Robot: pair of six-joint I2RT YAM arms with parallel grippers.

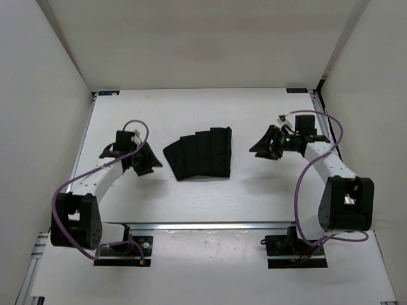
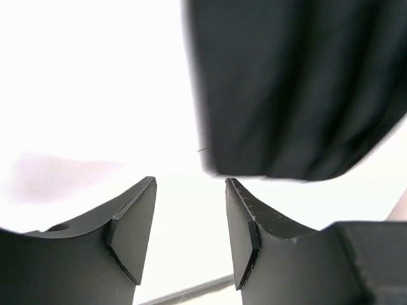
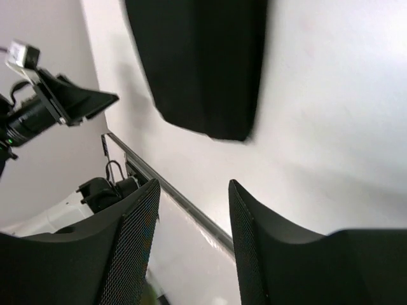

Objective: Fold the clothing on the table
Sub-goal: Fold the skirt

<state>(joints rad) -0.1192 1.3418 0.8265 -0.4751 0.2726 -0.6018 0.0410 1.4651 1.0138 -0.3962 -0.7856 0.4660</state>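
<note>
**Both grippers released, flanking the folded black garment**

The left gripper (image 1: 145,161) stands with its jaws parted. In its wrist view the two fingers (image 2: 133,222) frame a strip of bare white table (image 2: 95,95) and nothing lies between them. The right gripper (image 1: 266,147) is likewise spread. Its textured fingers (image 3: 130,248) are apart, with only tabletop and the metal rail (image 3: 184,204) showing in the gap. Neither gripper holds or touches the clothing (image 1: 200,154). From overhead it is hard to say whether either fingertip rests on the table or hangs just above it.

The left arm runs from its base on the near side of the clothing, forward and inward, and its gripper points at the clothing's left edge. The right arm rises from its base, bends at a high elbow and reaches inward, with its gripper aimed at the clothing's right edge.

The clothing lies flat on the table (image 1: 191,108) between the two grippers, its pleats stepped like a fan. The left gripper sits near its left edge and the right gripper a little farther from its right edge. In the left wrist view the clothing (image 2: 299,89) lies just ahead of the fingertips, and in the right wrist view the clothing (image 3: 203,63) lies farther ahead.
</note>
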